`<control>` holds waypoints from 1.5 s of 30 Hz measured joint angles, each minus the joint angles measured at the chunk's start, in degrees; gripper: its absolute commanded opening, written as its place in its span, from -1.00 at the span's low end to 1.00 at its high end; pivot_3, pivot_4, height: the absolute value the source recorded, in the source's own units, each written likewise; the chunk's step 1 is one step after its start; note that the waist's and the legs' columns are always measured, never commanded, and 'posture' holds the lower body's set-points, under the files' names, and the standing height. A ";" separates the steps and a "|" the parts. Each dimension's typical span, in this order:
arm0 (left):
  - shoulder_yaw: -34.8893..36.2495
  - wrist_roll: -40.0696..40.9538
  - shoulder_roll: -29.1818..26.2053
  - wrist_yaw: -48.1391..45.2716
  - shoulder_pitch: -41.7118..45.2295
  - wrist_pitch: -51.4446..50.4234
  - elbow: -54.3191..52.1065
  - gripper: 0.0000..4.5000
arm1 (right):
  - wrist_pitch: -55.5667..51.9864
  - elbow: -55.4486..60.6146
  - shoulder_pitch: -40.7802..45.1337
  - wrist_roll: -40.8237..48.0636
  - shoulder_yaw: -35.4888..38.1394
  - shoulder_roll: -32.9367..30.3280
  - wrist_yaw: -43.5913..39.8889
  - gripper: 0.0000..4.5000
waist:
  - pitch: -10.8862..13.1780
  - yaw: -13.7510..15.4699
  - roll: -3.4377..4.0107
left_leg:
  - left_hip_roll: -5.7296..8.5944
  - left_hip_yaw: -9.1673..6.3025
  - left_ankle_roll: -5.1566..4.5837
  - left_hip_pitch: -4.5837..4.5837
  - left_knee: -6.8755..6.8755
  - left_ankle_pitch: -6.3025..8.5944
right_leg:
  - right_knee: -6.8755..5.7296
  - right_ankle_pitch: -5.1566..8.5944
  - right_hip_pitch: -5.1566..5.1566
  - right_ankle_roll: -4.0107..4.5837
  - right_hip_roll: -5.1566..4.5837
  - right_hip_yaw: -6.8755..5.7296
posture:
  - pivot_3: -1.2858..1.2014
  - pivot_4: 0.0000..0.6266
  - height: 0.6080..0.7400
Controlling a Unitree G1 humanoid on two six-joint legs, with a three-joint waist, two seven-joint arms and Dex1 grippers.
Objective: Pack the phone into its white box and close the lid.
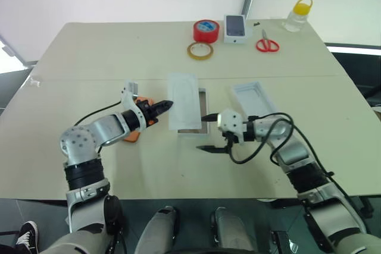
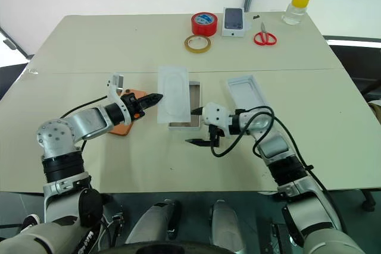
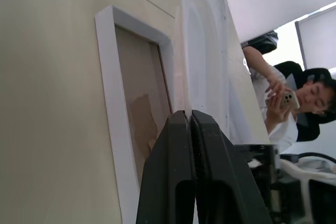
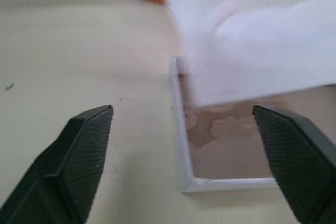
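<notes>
I saw the left gripper [image 2: 156,97] pressed together on the edge of a flat white card [image 2: 174,94], holding it over the white box [image 2: 194,109]. The right gripper [image 1: 207,132] stood spread wide at the box's near end, holding nothing. The phone [image 2: 126,119] lay beneath the left arm; the lid [image 2: 249,93] lay inner face up, right of the box. At the far edge: two tape rolls, one pair of scissors [image 2: 264,38], one bottle [image 2: 296,6].

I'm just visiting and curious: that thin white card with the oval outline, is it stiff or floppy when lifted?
Probably fairly stiff: the white card, pinched at one edge by the left end effector, spans the white box without visibly sagging. It looks thin, so likely light. With such an edge grip, it could slip or twist.
</notes>
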State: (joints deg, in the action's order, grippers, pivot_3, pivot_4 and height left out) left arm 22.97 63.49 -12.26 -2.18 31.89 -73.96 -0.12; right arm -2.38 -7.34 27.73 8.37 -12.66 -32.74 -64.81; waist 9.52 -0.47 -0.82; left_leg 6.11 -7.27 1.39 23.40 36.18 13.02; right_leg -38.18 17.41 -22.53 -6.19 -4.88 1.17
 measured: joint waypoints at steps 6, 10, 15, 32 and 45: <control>-5.27 -6.19 0.05 -4.25 2.00 5.09 5.70 -1.00 | 0.42 -2.00 -2.70 -0.43 4.83 -5.00 1.58 0.99 | 0.00 -0.35 -0.01 | -0.02 0.03 -0.01 0.00 -0.04 0.00 | 0.00 0.00 -0.03 0.00 0.01 0.02 | 0.03 -0.52 1.00; -8.61 -8.67 0.07 -7.65 2.55 6.06 7.15 -1.00 | 0.53 -2.02 -3.99 -0.73 4.92 -5.05 2.57 0.99 | 0.00 -0.48 0.00 | -0.04 0.04 -0.01 0.00 -0.05 0.00 | -0.01 0.00 -0.05 0.00 0.03 0.05 | 0.03 -0.52 1.00; -8.83 -10.37 0.12 -9.06 2.56 6.25 8.35 -0.73 | 0.53 -1.56 -4.85 -0.71 4.92 -5.05 3.29 1.00 | 0.00 -0.26 -0.01 | -0.03 0.04 -0.01 0.00 -0.03 0.00 | 0.00 0.00 -0.04 0.00 0.01 0.05 | 0.03 -0.52 1.00; -11.04 -15.32 -4.41 -12.97 1.49 9.62 0.58 0.99 | -2.68 -2.15 0.99 3.87 7.95 -2.74 4.57 0.89 | 0.00 -0.35 -0.01 | -0.04 0.03 0.00 0.00 -0.04 0.00 | -0.01 0.00 -0.04 0.00 0.02 0.05 | 0.03 -0.52 1.00; -15.66 -27.62 -16.39 -24.74 -7.69 29.01 -8.44 1.00 | -3.16 -4.48 5.90 -0.50 2.80 7.74 9.76 -0.99 | -0.01 -0.94 0.03 | -0.23 0.09 0.17 -0.01 -0.23 -0.10 | -0.06 -0.08 -0.24 0.17 0.20 0.14 | 0.03 -0.52 1.00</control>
State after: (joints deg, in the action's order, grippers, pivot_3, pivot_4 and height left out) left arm 7.32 35.87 -28.64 -26.92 24.20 -44.95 -8.56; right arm -5.54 -11.82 33.63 7.87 -9.86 -25.00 -55.04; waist 9.51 -1.41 -0.79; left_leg 5.88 -7.18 1.56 23.39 35.95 12.92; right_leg -38.23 17.33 -22.77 -6.03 -4.68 1.30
